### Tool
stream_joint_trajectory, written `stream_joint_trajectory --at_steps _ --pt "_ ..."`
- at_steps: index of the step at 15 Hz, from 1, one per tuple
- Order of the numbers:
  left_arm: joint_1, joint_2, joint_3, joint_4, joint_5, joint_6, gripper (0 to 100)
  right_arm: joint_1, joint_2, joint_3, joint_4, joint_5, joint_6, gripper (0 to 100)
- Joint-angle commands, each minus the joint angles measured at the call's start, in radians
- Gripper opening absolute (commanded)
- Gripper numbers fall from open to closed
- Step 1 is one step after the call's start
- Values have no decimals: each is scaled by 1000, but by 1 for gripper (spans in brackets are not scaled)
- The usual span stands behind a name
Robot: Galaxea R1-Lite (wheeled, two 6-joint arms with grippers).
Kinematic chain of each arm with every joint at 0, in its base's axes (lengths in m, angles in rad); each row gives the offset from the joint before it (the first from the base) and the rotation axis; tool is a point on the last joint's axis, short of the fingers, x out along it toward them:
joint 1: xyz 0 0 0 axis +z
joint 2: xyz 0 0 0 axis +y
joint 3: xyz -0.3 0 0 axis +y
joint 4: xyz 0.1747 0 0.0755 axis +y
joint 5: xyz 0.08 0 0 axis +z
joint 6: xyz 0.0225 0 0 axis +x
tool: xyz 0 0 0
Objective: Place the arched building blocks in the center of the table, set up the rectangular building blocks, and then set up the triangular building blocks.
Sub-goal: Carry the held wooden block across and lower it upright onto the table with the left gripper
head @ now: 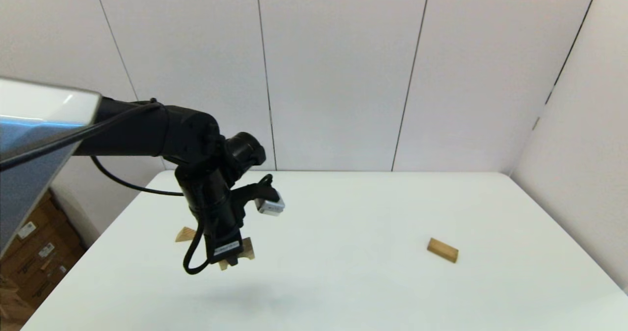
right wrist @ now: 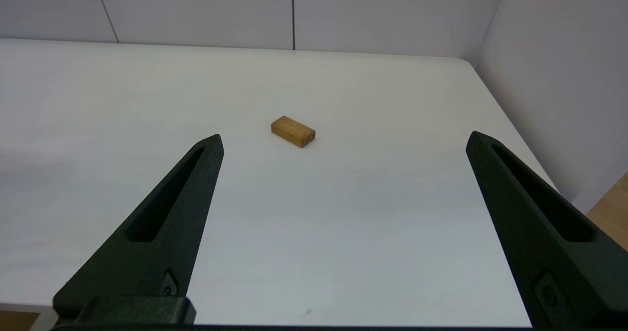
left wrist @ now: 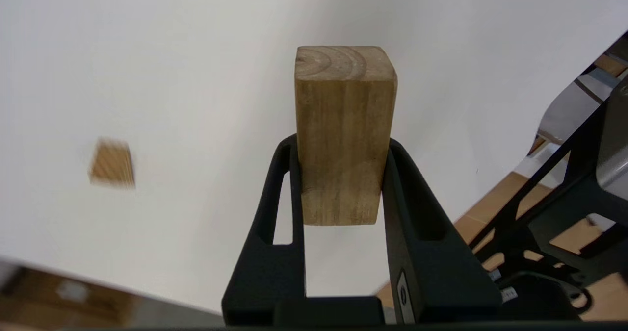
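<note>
- Wedge first: the triangular building blocks (head: pixel 186 234), a small grained piece, lie on the table (head: pixel 343 282) just beyond the left arm, on its outer left side; in the left wrist view the same piece (left wrist: pixel 112 164) shows blurred, well off to one side of the claw.
- Left gripper (head: pixel 229 261) hangs above the white table on the left part of it, its shadow cast on the surface beneath, the black fingers (left wrist: pixel 277 193) closed against two opposite faces of the arched building blocks (left wrist: pixel 343 135).
- Arched building blocks, chunky light wood, stand out past the fingertips of that claw and ride clear of the tabletop; in the head view only pale corners of the block (head: pixel 248 248) show around the wrist, and the curved notch cannot be made out.
- Rectangular building blocks (head: pixel 442 250), a plain brown slab, lie flat on the right part of the table, well apart from the left claw and the block it grips.
- Right gripper (right wrist: pixel 343 142), out of the head view, is seen from its own wrist camera high above the near edge of the table, fingers spread wide and holding nothing; the slab (right wrist: pixel 293 131) lies ahead of it, about in line with the gap, well beyond the tips.
</note>
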Motion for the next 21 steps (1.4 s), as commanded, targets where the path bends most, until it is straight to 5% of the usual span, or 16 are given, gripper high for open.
stream_joint_trajectory --at_steps 1,9,13,21 --pt "-95 123 -128 6 -145 21 0 0 0 2 0 1 0 100" --pt "-227 335 -404 -5 -148 25 0 0 0 2 0 1 0 100" --pt "-239 384 -404 -148 -145 68 0 0 0 2 0 1 0 100" --pt "-255 413 -404 -142 -133 110 0 0 0 2 0 1 0 100"
